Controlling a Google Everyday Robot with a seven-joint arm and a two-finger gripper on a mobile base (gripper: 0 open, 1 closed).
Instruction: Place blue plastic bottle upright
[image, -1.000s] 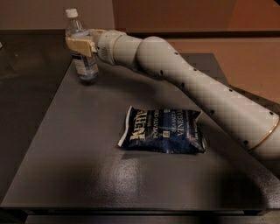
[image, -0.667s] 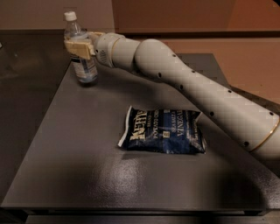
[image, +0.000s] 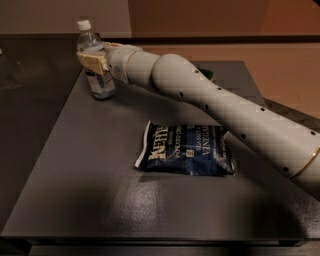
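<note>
The blue plastic bottle (image: 100, 82) is small and clear, with a white cap and a white-and-blue label. It stands nearly upright, leaning slightly left, at the far left corner of the dark table (image: 90, 175). Its base is at or just above the table top. My gripper (image: 92, 61) is at the end of the long white arm coming in from the right. Its tan fingers (image: 90, 62) are opening around the bottle's upper body, just below the shoulder.
A dark blue chip bag (image: 186, 150) lies flat in the middle of the table, under the arm's forearm. The table's left edge runs close beside the bottle. A darker counter (image: 30, 80) lies to the left.
The bottle and gripper have come down a little toward the table top, and the gripper is now opening. The chip bag has not moved.
</note>
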